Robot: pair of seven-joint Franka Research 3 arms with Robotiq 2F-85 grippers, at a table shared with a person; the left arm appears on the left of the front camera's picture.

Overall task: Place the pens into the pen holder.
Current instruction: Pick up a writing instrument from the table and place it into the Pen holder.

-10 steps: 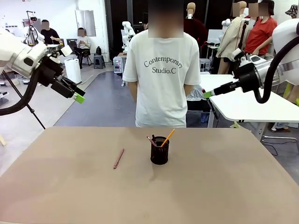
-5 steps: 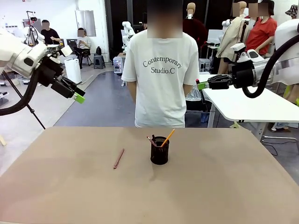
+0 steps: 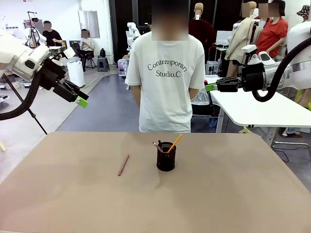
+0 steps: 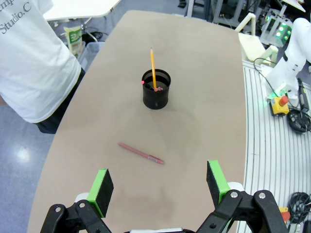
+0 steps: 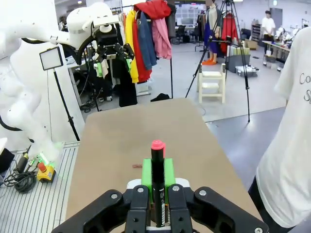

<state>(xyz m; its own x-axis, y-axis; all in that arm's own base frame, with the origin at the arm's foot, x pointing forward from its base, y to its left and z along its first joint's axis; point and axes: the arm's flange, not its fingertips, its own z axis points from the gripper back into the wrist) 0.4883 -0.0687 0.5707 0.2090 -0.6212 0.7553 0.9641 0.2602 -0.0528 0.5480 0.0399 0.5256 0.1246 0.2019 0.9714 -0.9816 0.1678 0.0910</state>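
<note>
The right gripper (image 3: 209,88), clamping the black pen (image 5: 157,182), had swung inward toward the pen holder (image 3: 165,158); the left gripper (image 4: 159,184) stayed wide open.

Each arm (image 3: 14,51) has a glossy white, rounded shell, with a thick black cable (image 3: 22,108) looping beside it. The left hand (image 3: 80,99) and right hand (image 3: 210,88) are black, with linked fingers, bright green pads (image 4: 103,187) and silver screws (image 5: 111,196) at the joints.

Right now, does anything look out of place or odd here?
One reddish-brown pen lies flat on the table, left of the black mesh cup, not in it. The right tool holds a black red-tipped pen, raised off the table. Nothing looks spilled or damaged.
</note>
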